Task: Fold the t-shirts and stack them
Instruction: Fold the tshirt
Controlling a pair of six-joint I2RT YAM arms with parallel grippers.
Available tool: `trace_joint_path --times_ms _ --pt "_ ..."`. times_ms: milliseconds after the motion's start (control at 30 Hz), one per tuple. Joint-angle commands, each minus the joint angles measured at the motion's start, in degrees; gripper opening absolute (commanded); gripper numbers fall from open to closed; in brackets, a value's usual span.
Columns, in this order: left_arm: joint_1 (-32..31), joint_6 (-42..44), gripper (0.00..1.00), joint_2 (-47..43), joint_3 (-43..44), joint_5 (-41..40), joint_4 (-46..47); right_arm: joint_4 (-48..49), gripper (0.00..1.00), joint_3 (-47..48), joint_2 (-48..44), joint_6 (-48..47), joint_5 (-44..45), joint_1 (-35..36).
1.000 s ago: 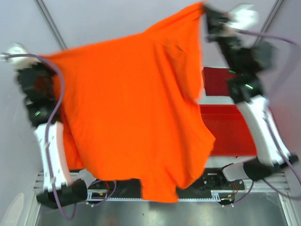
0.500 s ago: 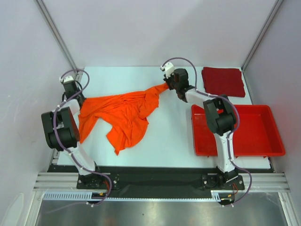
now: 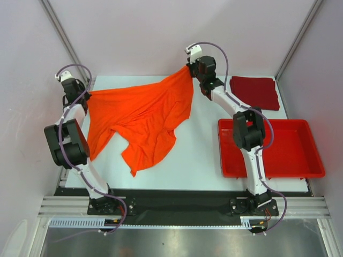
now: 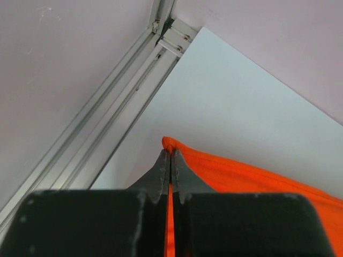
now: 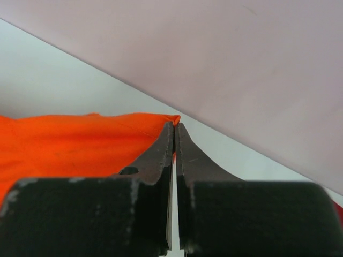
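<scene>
The orange t-shirt [image 3: 142, 118] is stretched between both grippers across the far left half of the table, its lower part crumpled and trailing toward the front. My left gripper [image 3: 86, 95] is shut on one corner of the shirt [image 4: 177, 147] at the far left edge. My right gripper [image 3: 190, 70] is shut on the other corner [image 5: 170, 119] near the back wall. The dark red t-shirt [image 3: 254, 92] lies as a folded square at the far right, apart from both grippers.
A red plastic tray [image 3: 316, 166] sits at the right front of the white table [image 3: 198, 155], right of the right arm. Grey walls and metal frame posts [image 4: 112, 115] close in the left, back and right sides.
The shirt came down from being held high in the air and spread out. Since half a second ago both grippers moved farther back and the shirt is pulled wider and flatter.
</scene>
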Motion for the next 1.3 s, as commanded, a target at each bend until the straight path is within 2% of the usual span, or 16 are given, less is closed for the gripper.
trace_joint_path --times_ms 0,233,400,733,833,967,1133,1267 --pt "-0.26 -2.26 0.00 -9.36 0.15 2.76 -0.76 -3.28 0.00 -0.18 -9.34 1.95 0.82 -0.46" --pt "-0.44 -2.17 0.00 -24.22 3.48 6.62 -12.10 -11.27 0.00 -6.95 -29.11 0.54 -1.83 0.68" --pt "-1.23 -3.22 0.00 -36.06 9.02 7.77 -18.87 -17.34 0.00 -7.58 -42.21 -0.16 -3.15 2.17" --pt "-1.14 -2.88 0.00 -50.15 23.69 5.75 -28.02 -24.73 0.00 -9.07 -63.91 1.24 -5.79 3.58" --pt "-1.32 -1.65 0.00 -52.61 29.13 4.08 -30.83 -27.27 0.00 -8.63 -67.87 1.68 -6.32 3.49" --pt "-2.98 0.03 0.00 -55.42 31.43 -1.01 -33.12 -27.63 0.00 -8.19 -71.66 2.74 -6.93 3.49" --pt "-4.83 1.52 0.00 -57.10 30.30 -4.53 -34.61 -28.51 0.00 -6.61 -72.64 3.88 -7.81 3.49" --pt "-5.18 2.58 0.00 -57.45 26.97 -5.24 -34.27 -27.37 0.00 -9.41 -71.94 4.41 -7.55 3.49"
